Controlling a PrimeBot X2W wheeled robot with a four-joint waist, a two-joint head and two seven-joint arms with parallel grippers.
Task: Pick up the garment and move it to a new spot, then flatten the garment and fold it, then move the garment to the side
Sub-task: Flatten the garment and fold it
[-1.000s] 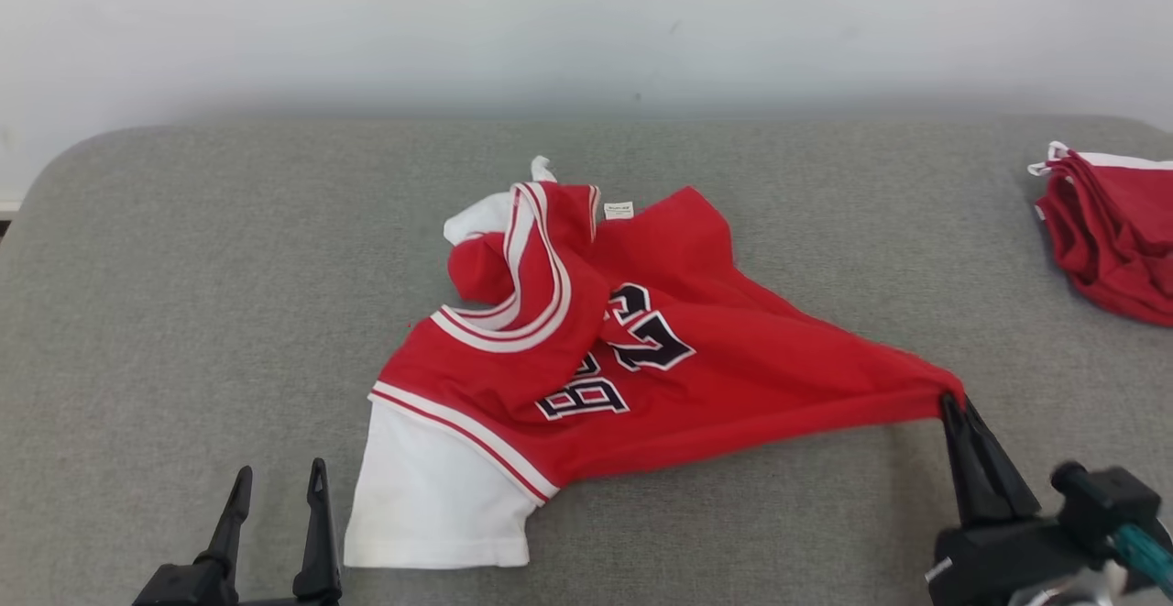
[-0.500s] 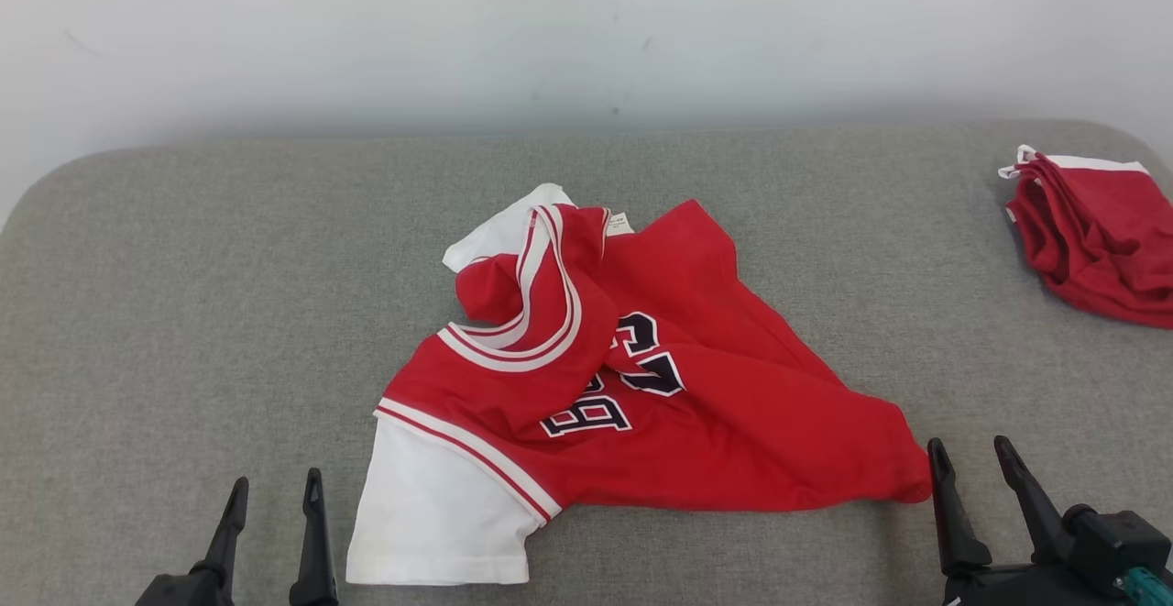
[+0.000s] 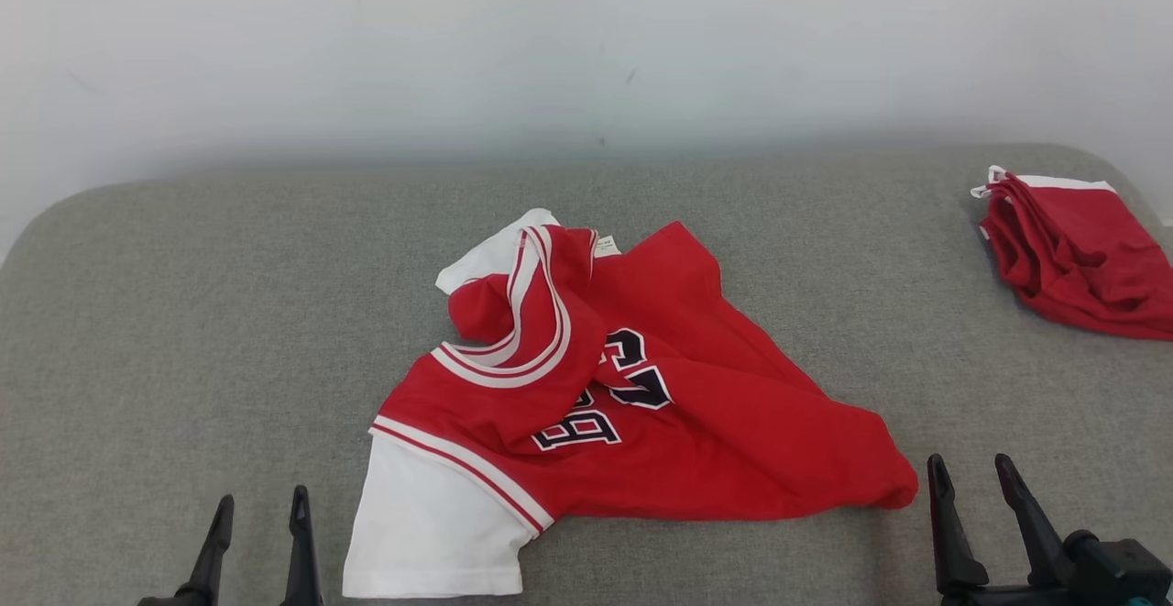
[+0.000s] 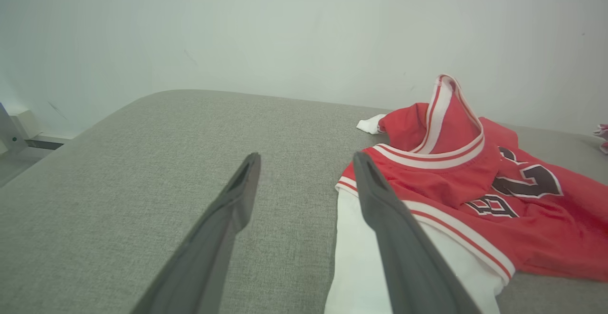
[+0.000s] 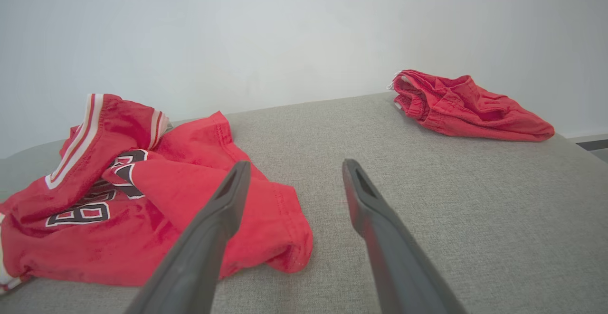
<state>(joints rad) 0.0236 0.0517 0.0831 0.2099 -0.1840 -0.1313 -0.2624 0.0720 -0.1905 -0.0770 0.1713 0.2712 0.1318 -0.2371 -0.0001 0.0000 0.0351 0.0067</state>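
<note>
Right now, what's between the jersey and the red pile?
Nothing but bare grey cushion lies between the jersey and the red pile, as the head view shows.

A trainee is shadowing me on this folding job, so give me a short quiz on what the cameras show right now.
1. True or false: the right end effector is clamped on the jersey.
2. Fill in: the jersey's sleeve nearest the left end effector is ___ in colour.
3. Where does the second red garment lie? A) at the far right of the grey surface; B) under the jersey; C) between the left end effector's fingers.
Key: 1 false, it is open, just beside the hem; 2 white; 3 A.
</note>
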